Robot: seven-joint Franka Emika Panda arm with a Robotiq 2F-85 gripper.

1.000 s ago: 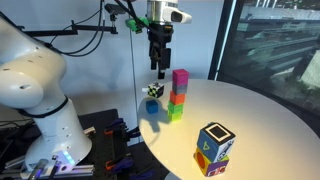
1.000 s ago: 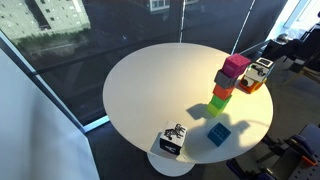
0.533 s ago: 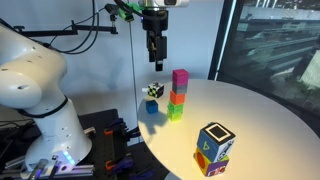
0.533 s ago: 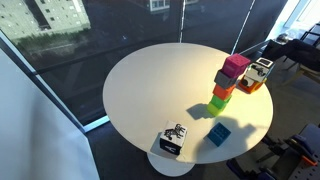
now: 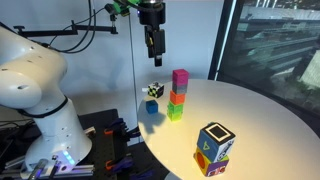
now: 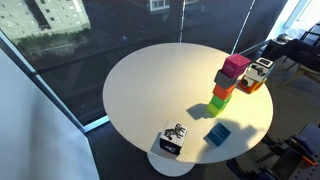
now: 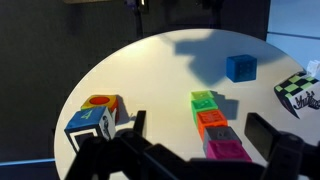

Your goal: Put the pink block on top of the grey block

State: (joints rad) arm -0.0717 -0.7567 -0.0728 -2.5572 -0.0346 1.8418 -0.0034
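Observation:
The pink block (image 5: 180, 76) sits on top of the grey block (image 5: 178, 88), which rests on an orange and a green cube in one upright stack. The stack also shows in an exterior view, pink block (image 6: 236, 66) over grey block (image 6: 229, 79). In the wrist view the pink block (image 7: 228, 151) and grey block (image 7: 220, 135) lie between the fingers, far below them. My gripper (image 5: 155, 52) hangs high above and just beside the stack. It is open and empty, as the wrist view (image 7: 198, 126) shows.
On the round white table (image 5: 250, 115) are a blue block (image 5: 150, 107), a black-and-white patterned cube (image 5: 154, 90) and two larger multicoloured cubes, one on the other, near the front edge. The table rim is close behind the stack. A window is at the back.
My gripper has risen straight up away from the stack, open and empty. The stack and the other blocks have not moved.

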